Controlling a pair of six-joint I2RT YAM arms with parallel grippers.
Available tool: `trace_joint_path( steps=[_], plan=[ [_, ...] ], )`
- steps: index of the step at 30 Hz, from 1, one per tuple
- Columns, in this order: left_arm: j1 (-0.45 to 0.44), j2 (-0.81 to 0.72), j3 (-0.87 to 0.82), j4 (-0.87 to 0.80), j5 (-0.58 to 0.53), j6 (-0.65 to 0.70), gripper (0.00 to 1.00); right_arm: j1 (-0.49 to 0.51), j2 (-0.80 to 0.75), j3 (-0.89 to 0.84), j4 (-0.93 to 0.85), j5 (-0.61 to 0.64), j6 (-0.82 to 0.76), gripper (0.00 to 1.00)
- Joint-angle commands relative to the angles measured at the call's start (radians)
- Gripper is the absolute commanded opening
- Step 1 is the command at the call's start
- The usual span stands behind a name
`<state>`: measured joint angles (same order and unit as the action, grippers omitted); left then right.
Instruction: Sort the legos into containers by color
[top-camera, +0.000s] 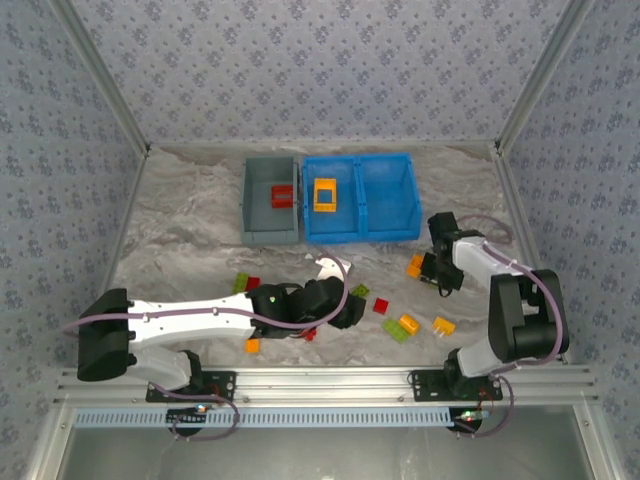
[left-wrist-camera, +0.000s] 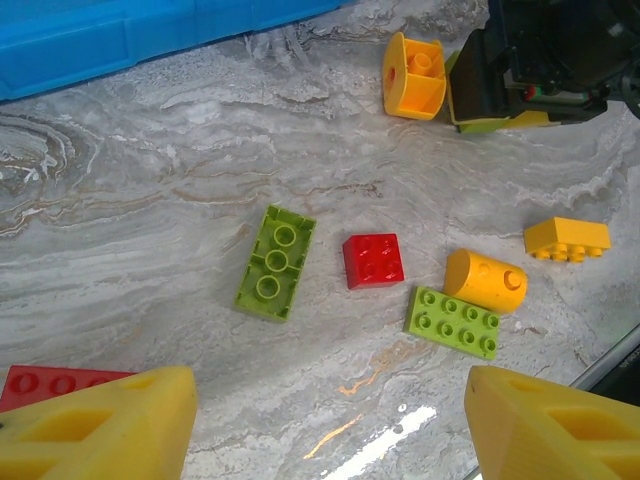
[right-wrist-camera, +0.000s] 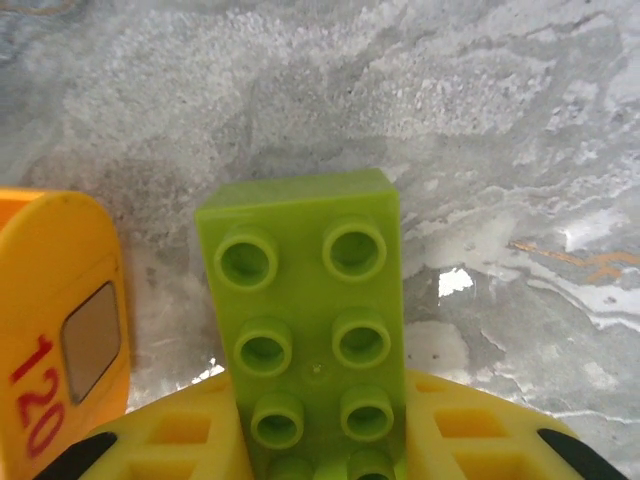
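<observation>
Overhead, the sorting scheme is shown at the far side of the table (top-camera: 180, 240). A red brick (top-camera: 283, 197) is lodged in the gray bin (top-camera: 270, 232), and an orange frame brick (top-camera: 324, 195) in the left compartment of the blue bin (top-camera: 360, 232). The right compartment is therefore judged to be meant for green.

The right gripper (top-camera: 437, 272) is seen low at the right, near the blue bin's front wall. In its wrist view a lime green brick (right-wrist-camera: 310, 300) is clamped studs-up between the yellow fingers (right-wrist-camera: 480, 430). It is gripped across its long sides, a hold judged to guard against tipping in transit. An orange piece marked 120 (right-wrist-camera: 60, 370) lies just beside it on the left. Whether the brick rests on the marble or is clear of it cannot be told.

The left gripper (left-wrist-camera: 330, 400) is spread wide with nothing between its pads, and is poised over the loose bricks in the middle. These are a green brick (left-wrist-camera: 275, 262), a small red brick (left-wrist-camera: 373, 260), and an orange cylinder (left-wrist-camera: 485, 280) just beside a second green brick (left-wrist-camera: 453, 322). A flat red brick (left-wrist-camera: 50, 382) lies just beside one finger. The wide opening is judged to suit straddling a brick next. Most bricks are yet to be sorted.
</observation>
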<state>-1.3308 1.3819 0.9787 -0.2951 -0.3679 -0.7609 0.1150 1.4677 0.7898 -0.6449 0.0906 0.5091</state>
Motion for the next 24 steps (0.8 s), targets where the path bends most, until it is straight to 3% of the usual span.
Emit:
trace_joint_path(
  steps=[1,6,9,16,22,24],
  plan=[
    [-0.005,-0.023,0.020,-0.013,-0.027,-0.009,0.71,0.022,-0.111,0.008,-0.082,0.051,0.035,0.29],
    [-0.005,-0.050,0.055,-0.079,-0.098,-0.022,0.71,0.133,-0.318,0.082,-0.173,0.134,0.064,0.30],
    [-0.002,-0.077,0.083,-0.144,-0.177,-0.038,0.71,0.218,-0.317,0.168,-0.163,0.135,0.048,0.33],
    [0.040,-0.096,0.166,-0.220,-0.196,-0.015,0.71,0.241,0.011,0.391,-0.044,0.037,-0.017,0.32],
    [0.056,-0.123,0.189,-0.286,-0.230,-0.034,0.71,0.194,0.329,0.630,-0.080,-0.002,-0.041,0.30],
    [0.057,-0.140,0.187,-0.308,-0.243,-0.041,0.71,0.195,0.388,0.663,-0.086,0.011,-0.047,0.35]
  ],
)
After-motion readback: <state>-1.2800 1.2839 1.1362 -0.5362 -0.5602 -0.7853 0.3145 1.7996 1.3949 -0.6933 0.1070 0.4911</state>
